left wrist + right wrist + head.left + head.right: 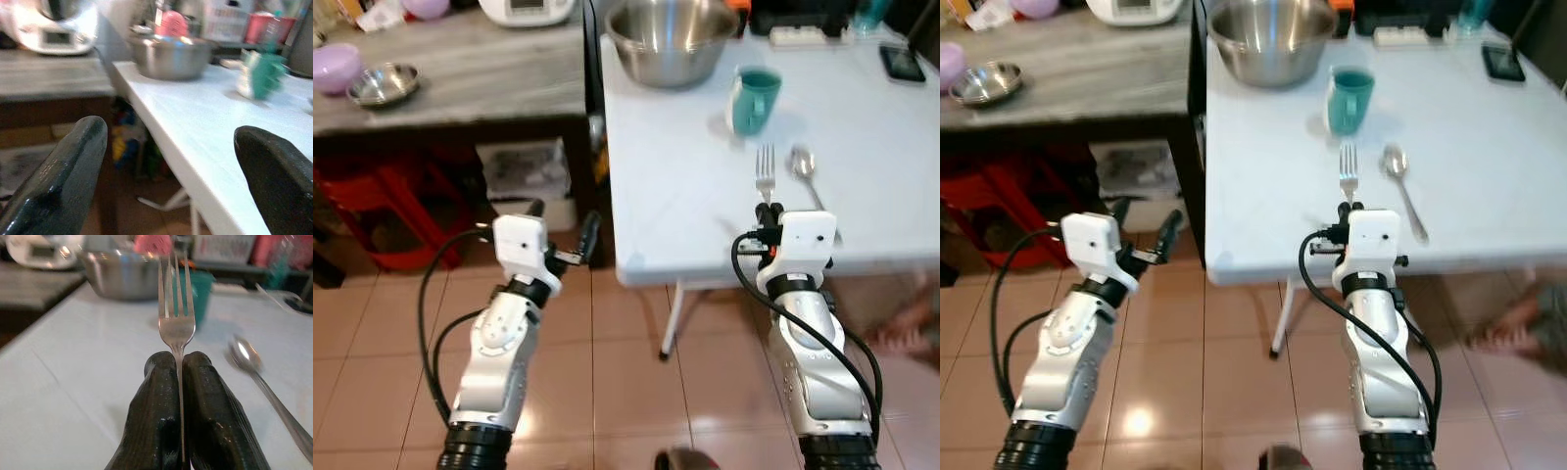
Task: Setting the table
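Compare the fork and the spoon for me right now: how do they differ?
The fork is clamped between the right gripper fingers; the spoon lies free on the white table. The fork ends in tines, the spoon in a rounded bowl. The fork sits left of the spoon. Both are silver metal, heads pointing toward the teal mug.

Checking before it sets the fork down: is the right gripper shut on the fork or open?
Shut. The right gripper has both black fingers pressed against the fork handle, tines pointing away over the table.
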Robot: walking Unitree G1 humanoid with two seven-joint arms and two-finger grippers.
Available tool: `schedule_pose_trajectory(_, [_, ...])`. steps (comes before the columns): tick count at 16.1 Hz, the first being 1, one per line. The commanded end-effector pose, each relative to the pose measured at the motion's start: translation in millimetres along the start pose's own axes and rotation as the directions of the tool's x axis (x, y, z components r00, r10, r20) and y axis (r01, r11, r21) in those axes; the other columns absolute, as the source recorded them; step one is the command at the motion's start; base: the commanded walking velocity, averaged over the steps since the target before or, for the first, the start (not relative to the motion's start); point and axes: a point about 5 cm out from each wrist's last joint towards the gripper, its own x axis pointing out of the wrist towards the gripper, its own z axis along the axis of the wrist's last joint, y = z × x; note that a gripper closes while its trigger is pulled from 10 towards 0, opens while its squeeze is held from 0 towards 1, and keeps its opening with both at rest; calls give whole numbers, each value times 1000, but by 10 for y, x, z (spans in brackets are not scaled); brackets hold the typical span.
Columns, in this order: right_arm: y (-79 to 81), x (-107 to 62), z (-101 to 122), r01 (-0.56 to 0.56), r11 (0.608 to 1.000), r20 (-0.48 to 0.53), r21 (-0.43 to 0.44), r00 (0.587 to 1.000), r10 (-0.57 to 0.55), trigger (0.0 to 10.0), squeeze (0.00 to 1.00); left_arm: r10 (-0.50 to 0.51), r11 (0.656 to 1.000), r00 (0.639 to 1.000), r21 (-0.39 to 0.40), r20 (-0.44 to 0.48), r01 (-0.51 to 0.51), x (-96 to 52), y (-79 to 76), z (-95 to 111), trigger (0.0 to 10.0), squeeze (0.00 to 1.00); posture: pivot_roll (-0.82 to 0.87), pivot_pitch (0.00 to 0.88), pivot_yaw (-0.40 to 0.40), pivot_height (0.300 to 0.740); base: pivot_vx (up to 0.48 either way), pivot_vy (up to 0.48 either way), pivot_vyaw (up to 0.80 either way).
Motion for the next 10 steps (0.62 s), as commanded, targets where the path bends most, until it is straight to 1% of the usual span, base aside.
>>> schedule_pose_trajectory(1, [92, -7, 33, -24, 1000, 14, 17, 1000, 24, 10000, 0, 74, 997, 997, 39, -35, -73, -49, 136, -39, 10000, 0, -108, 176, 42, 740, 0, 0, 0])
schedule_pose_trajectory(2, [90, -7, 33, -24, 1000, 14, 16, 1000, 24, 10000, 0, 97, 995, 994, 45, -45, -95, -48, 152, -50, 10000, 0, -108, 176, 42, 740, 0, 0, 0])
schedule_pose_trajectory(5, [85, -5, 33, -25, 1000, 16, 12, 1000, 24, 10000, 0, 111, 992, 993, 62, -48, -108, -60, 183, -51, 10000, 0, -108, 176, 42, 740, 0, 0, 0])
schedule_pose_trajectory(6, [86, -4, 35, -25, 1000, 17, 12, 1000, 25, 10000, 0, 110, 991, 993, 76, -50, -106, -60, 187, -50, 10000, 0, -108, 176, 42, 740, 0, 0, 0])
schedule_pose_trajectory(7, [93, -5, 36, -27, 1000, 18, 11, 999, 26, 10000, 0, 102, 992, 994, 73, -45, -99, -59, 182, -48, 10000, 0, -108, 176, 42, 740, 0, 0, 0])
schedule_pose_trajectory(10, [101, -8, 33, -28, 1000, 20, 11, 999, 27, 10000, 0, 92, 994, 995, 69, -47, -89, -58, 174, -53, 10000, 0, -109, 176, 45, 740, 0, 0, 646])
